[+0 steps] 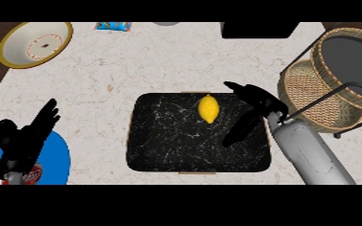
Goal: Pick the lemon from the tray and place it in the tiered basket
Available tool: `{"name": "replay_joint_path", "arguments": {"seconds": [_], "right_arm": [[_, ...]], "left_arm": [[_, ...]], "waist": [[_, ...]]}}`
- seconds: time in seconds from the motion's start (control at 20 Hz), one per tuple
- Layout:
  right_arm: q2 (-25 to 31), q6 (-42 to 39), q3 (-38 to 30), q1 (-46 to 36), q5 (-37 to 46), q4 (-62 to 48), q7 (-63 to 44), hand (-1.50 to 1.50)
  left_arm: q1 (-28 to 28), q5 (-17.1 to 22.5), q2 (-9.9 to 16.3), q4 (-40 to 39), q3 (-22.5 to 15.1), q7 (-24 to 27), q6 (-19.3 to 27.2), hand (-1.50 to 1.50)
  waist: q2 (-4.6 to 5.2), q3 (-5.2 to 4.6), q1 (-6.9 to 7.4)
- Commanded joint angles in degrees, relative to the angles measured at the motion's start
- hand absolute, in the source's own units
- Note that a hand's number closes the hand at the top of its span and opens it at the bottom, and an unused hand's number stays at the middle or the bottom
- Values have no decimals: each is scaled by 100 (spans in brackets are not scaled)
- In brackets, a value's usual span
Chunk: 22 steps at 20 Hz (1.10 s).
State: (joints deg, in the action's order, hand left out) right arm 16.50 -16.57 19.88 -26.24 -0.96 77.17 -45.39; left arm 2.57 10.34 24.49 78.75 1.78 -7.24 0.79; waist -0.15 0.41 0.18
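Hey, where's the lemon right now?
In the head view the lemon lies on the black tray, near its far edge and right of centre, just left of the open right hand, which isn't holding it.

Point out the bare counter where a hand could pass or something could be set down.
Widest bare counter: between the bowl at upper left, the tiered basket at right and the black tray below. The tray is bare except for the lemon. Crowded: the right hand between tray and basket; the left hand over the blue plate.
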Motion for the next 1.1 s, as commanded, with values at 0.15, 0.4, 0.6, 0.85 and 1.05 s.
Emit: {"name": "replay_joint_path", "arguments": {"seconds": [0.15,0.4,0.6,0.85,1.05], "right_arm": [[-563,105,-175,34,620,-273,292,-150],[-502,-162,-401,314,763,-217,606,-150],[-862,7,-231,408,1061,-132,503,-150],[-1021,-79,-718,-323,1185,-1490,1120,-150],[-1347,214,-615,-210,1573,-1883,1481,-150]], "left_arm": [[360,-88,-79,63,292,155,-351,0],[-53,-335,-415,-343,327,203,-201,0],[50,-348,-413,-65,376,-88,-305,0],[306,-528,-456,-109,492,354,-419,0],[167,-574,-570,203,486,-148,-360,0]], "waist": [[14,-41,21],[15,-41,-5],[11,-41,-3],[22,-40,34],[19,-39,30]]}}
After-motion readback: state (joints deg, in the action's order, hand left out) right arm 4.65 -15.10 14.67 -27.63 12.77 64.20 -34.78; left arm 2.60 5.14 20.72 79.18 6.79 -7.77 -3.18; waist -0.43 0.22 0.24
